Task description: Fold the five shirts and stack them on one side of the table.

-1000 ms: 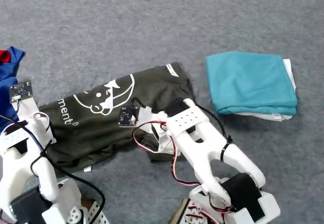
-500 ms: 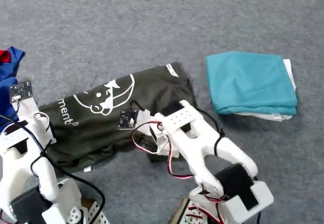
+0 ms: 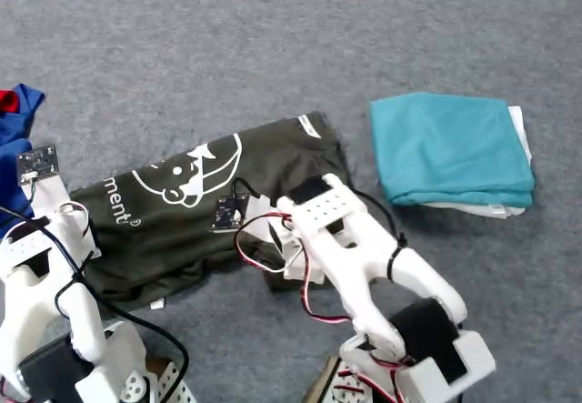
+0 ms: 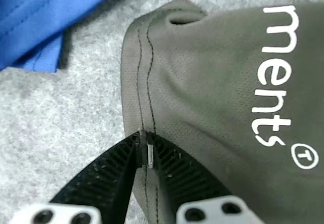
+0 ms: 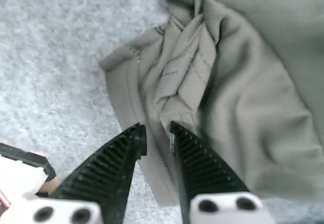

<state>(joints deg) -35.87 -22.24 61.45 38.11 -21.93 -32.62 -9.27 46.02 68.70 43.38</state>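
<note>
Pinching the dark shirt point(image 3: 273, 157) hem at lower left, left gripper point(image 4: 146, 150) is clamping tight; right gripper point(image 5: 156, 132) is hovering open over the bunched lower-middle edge.

The left arm point(image 3: 41, 312), lower left, and right arm point(image 3: 364, 266), lower centre, are white plastic with black motors and red, black and white cables. Ribbed black fingers point(image 4: 101, 178) sit on white screwed mounts.

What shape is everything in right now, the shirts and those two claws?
Olive shirt: partly folded, rumpled, lying on the table.
Teal shirt: folded, on top of the white shirt.
White shirt: flat under the teal shirt, mostly hidden.
Blue shirt: unfolded, bunched at the table's edge.
Left gripper: shut on the olive shirt's hem.
Right gripper: slightly open, at the olive shirt's bunched edge.
</note>
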